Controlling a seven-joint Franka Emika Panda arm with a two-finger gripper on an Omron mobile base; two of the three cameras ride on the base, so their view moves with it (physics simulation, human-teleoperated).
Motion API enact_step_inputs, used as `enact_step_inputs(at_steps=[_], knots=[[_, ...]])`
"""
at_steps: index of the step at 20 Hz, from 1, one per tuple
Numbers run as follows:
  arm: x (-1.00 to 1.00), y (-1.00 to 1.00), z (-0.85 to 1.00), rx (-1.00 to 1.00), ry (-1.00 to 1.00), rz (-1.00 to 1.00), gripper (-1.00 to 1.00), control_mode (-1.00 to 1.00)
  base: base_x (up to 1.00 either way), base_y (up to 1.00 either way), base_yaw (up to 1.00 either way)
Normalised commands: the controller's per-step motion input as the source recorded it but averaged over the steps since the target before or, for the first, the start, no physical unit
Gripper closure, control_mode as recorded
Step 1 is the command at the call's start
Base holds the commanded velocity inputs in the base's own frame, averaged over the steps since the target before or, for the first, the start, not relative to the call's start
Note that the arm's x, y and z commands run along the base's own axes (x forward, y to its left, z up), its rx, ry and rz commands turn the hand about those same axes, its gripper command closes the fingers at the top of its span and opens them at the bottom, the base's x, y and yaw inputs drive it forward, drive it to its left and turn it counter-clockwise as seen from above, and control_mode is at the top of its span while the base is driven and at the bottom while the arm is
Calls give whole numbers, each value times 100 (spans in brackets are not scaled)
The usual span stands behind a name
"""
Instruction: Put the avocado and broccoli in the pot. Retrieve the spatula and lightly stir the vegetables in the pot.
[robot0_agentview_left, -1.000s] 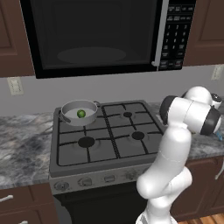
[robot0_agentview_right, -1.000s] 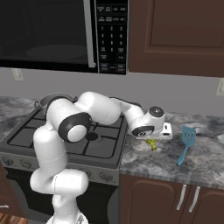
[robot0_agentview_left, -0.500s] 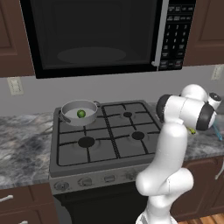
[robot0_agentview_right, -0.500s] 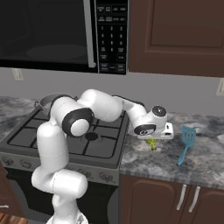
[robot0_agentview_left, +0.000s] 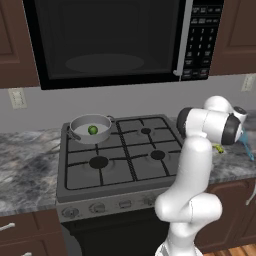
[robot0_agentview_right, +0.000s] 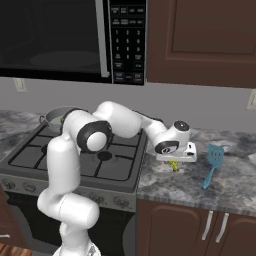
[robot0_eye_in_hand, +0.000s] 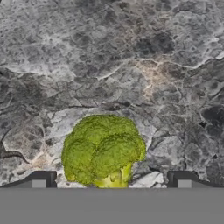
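While the claw (robot0_eye_in_hand: 111, 180) hangs spread around the broccoli (robot0_eye_in_hand: 103, 150), marbled grey counter (robot0_eye_in_hand: 131, 57) lies beneath.

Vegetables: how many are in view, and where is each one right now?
2. The avocado sits inside the pot on the stove's back-left burner. The broccoli lies on the counter between the open gripper fingertips.

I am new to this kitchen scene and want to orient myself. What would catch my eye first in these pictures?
The white arm stretches right from the stove, its claw open just above the broccoli on the grey counter. The avocado already sits in the pot on the back-left burner. The light blue spatula lies further right on the counter.
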Motion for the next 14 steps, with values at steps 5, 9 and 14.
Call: enact_step_inputs(at_steps=[5, 9, 14], knots=[[1, 7, -24, 5, 2, 0, -100, -100, 0, 0, 0], [4, -2, -31, 7, -1, 0, -100, -100, 0, 0, 0], [3, -1, -32, 2, 0, 0, -100, -100, 0, 0, 0]])
